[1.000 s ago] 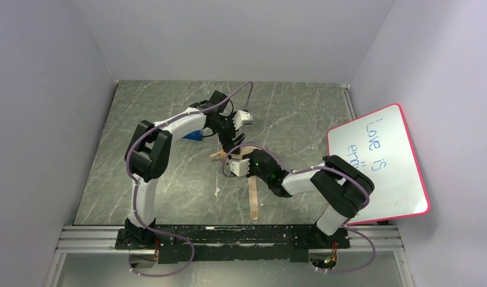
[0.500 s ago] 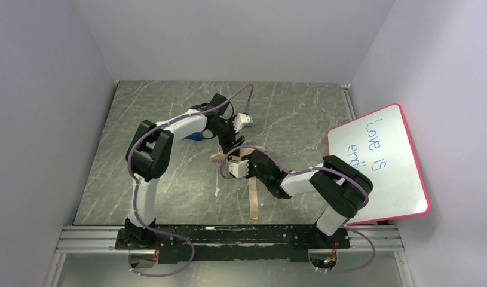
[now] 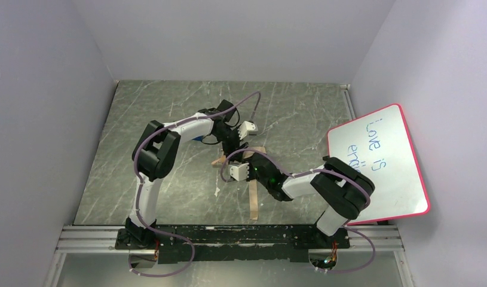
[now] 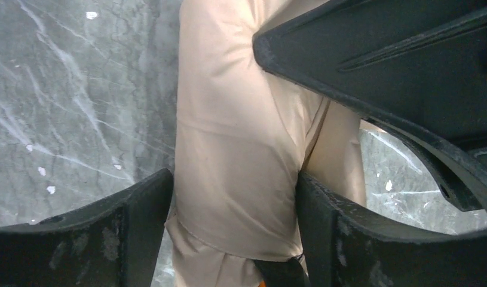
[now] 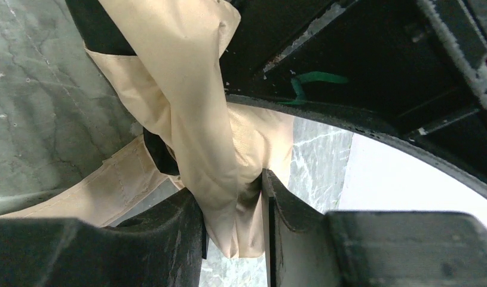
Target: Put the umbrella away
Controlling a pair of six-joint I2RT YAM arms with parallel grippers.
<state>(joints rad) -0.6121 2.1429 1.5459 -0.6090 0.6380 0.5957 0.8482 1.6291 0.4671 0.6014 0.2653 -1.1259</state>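
The umbrella (image 3: 220, 159) lies at the table's middle, mostly hidden under both grippers. Its cream-beige canopy sticks out on either side of them, and its long beige strap (image 3: 253, 200) trails toward the near edge. My left gripper (image 3: 236, 141) comes from the far side. In the left wrist view the gripper (image 4: 233, 185) is closing on the folded beige canopy (image 4: 229, 119), with black lining at the bottom. My right gripper (image 3: 243, 170) sits just nearer. In the right wrist view it (image 5: 232, 191) pinches a fold of the canopy (image 5: 199, 107). The handle and shaft are hidden.
A white board with a pink rim and blue writing (image 3: 378, 161) leans at the right wall. A small blue object (image 3: 196, 136) lies on the grey marbled table (image 3: 157, 113) behind the left forearm. Walls close in the left, back and right sides.
My left arm has moved a little toward the near edge and its wrist has turned, shifting the beige canopy ends with it. My right gripper has barely moved. It stays closed on the umbrella, while the left one is still closing.
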